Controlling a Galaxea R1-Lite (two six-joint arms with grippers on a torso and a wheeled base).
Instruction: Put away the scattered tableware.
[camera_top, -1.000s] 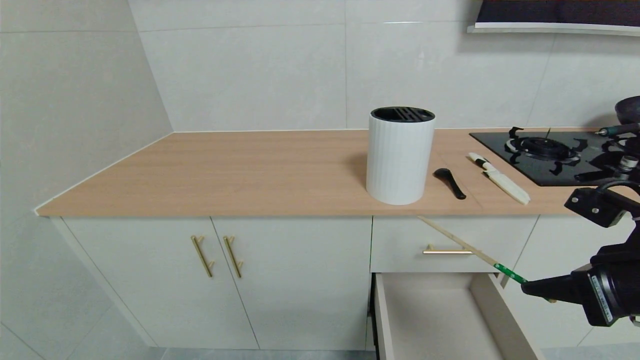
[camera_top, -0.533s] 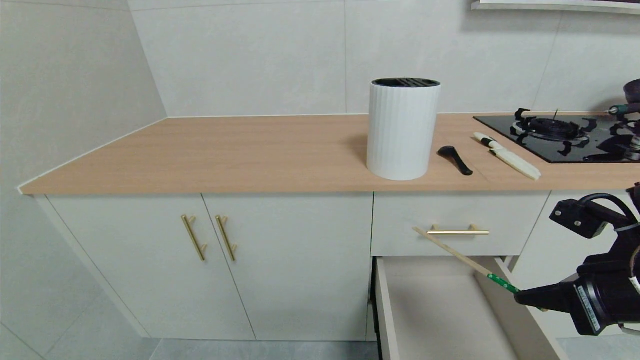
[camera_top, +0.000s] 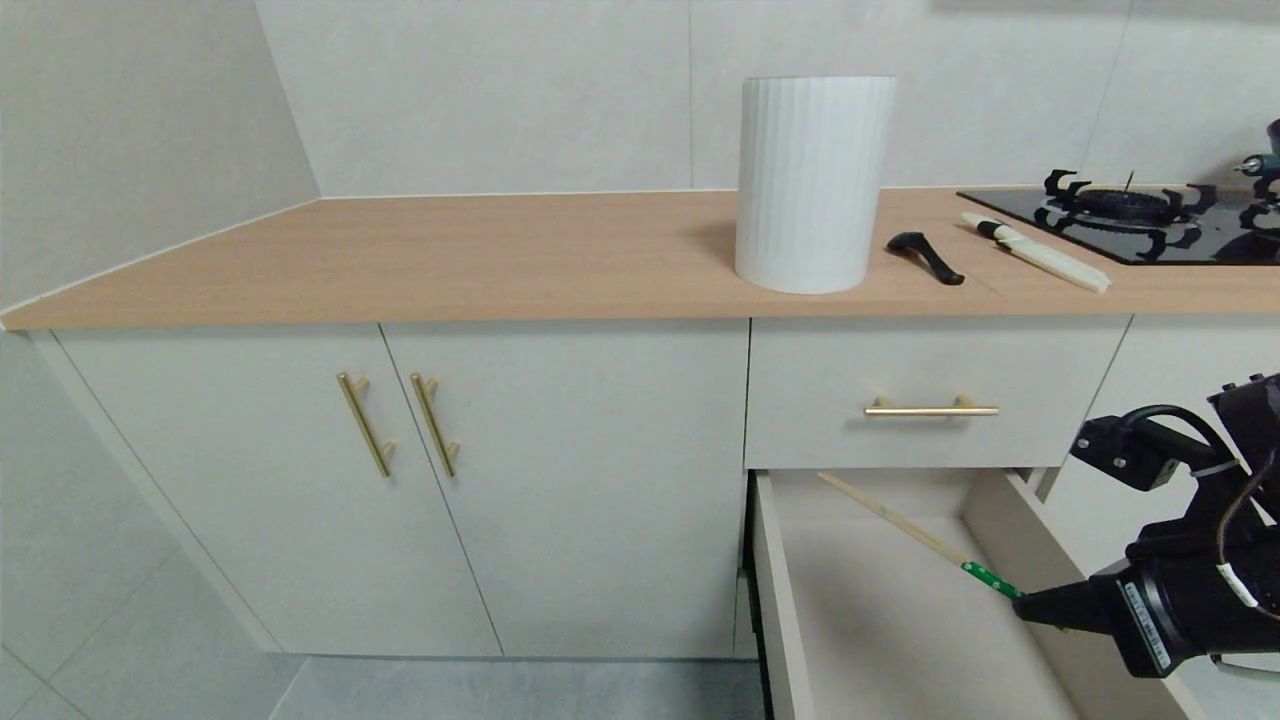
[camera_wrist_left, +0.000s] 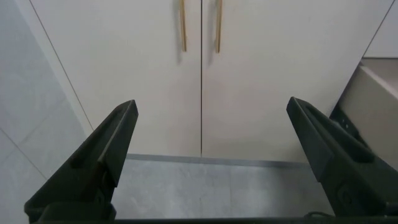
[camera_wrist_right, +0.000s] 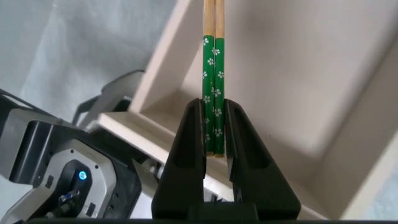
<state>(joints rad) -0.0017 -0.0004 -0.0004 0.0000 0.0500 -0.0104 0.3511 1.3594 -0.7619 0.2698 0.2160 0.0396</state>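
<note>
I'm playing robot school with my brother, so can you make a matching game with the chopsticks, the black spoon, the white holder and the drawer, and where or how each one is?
Things:
1. chopsticks
2. black spoon
3. white holder
4. drawer

Places or states:
A. pulled open
B. standing upright on the counter
C. lying on the counter beside the white holder
D. gripped in the right end effector

Pairs: 1-D, 2-C, 3-B, 4-A
</note>
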